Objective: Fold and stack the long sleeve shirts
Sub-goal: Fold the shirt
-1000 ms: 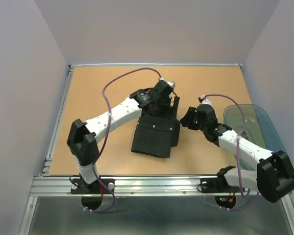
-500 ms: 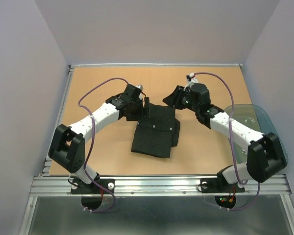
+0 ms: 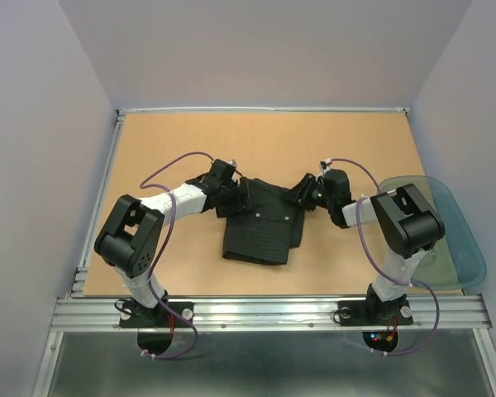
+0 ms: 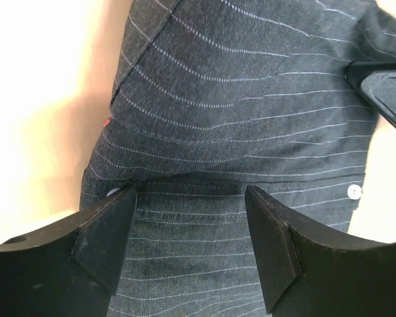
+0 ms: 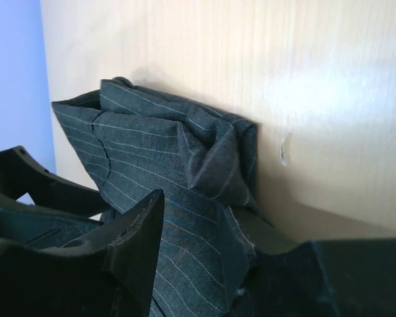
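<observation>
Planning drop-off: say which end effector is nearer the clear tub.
Right. The right end effector is at the shirt's far right corner, toward the tub; the left end effector is across the shirt.

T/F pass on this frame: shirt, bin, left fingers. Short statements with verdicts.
1. The shirt lies folded on the table. True.
2. The bin sits at the table's left edge. False: it is at the right edge.
3. The left fingers stand apart above the shirt. True.
4. The shirt is plain white. False: it is black with pale pinstripes.
</observation>
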{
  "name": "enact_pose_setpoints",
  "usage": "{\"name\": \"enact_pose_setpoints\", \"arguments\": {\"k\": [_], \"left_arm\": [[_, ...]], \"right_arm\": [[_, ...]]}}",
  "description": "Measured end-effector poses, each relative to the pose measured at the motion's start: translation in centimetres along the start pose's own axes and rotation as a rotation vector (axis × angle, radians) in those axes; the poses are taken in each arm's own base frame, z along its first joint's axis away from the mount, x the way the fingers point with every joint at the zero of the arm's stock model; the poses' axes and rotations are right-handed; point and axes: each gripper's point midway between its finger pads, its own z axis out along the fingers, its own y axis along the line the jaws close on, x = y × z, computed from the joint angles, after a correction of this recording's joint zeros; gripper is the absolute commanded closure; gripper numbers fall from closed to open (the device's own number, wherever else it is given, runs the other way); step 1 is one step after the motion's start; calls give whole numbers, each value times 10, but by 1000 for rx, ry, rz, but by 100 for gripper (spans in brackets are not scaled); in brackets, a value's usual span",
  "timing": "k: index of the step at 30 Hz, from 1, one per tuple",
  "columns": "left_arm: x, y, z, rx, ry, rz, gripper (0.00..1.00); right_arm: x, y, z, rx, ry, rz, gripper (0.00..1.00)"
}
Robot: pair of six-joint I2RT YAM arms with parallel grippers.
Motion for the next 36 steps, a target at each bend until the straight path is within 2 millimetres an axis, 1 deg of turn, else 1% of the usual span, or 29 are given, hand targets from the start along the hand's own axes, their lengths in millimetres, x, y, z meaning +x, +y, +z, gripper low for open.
{"name": "enact_pose_setpoints", "arguments": {"k": [1, 2, 5, 7, 9, 11, 12, 13, 15, 17, 19, 21, 22, 24, 25, 27, 29, 32, 35, 36], "left_arm": [[-1, -2, 0, 10, -3, -8, 22], [-3, -2, 0, 19, -11, -16, 22], [-4, -4, -3, 31, -12, -28, 21], [-8, -9, -13, 46, -28, -27, 21], [-15, -16, -26, 68, -56, -21, 21], [-30, -31, -42, 111, -110, -6, 21], [-36, -38, -48, 127, -128, 0, 23], [-48, -49, -55, 156, -164, 10, 26], [-66, -65, -63, 204, -212, 20, 28], [-83, -78, -63, 248, -247, 26, 32], [-89, -81, -51, 265, -240, 25, 35], [-92, -78, -32, 264, -219, 16, 37], [-91, -74, -18, 254, -197, 8, 38], [-83, -56, 13, 218, -144, -15, 40], [-79, -50, 21, 205, -125, -23, 41], [-73, -34, 40, 180, -86, -48, 43], [-75, -26, 46, 184, -73, -72, 43], [-92, -20, 45, 198, -98, -94, 43], [-110, -15, 41, 204, -135, -105, 41], [-114, -14, 39, 208, -144, -107, 39]], "right_arm": [[-9, 0, -1, -17, -19, -5, 56], [-11, 1, -2, -26, -24, -13, 56], [-12, 7, -6, -74, -1, -56, 56], [-14, 17, -12, -103, 9, -81, 56], [-21, 35, -18, -145, 5, -112, 56], [-35, 61, -25, -209, -20, -151, 56], [-41, 70, -26, -232, -29, -164, 56], [-49, 84, -28, -266, -41, -182, 56], [-59, 98, -28, -303, -56, -203, 56], [-63, 104, -26, -322, -57, -210, 56], [-61, 99, -20, -320, -49, -203, 57], [-54, 86, -11, -297, -21, -177, 57], [-48, 76, -5, -280, 0, -162, 57], [-37, 57, 7, -246, 34, -128, 57], [-31, 47, 12, -227, 52, -109, 57], [-26, 33, 18, -202, 68, -89, 58], [-26, 19, 21, -181, 67, -69, 59], [-39, 0, 18, -152, 35, -43, 60], [-56, -9, 13, -141, -7, -41, 60], [-59, -9, 11, -139, -12, -41, 60]]}}
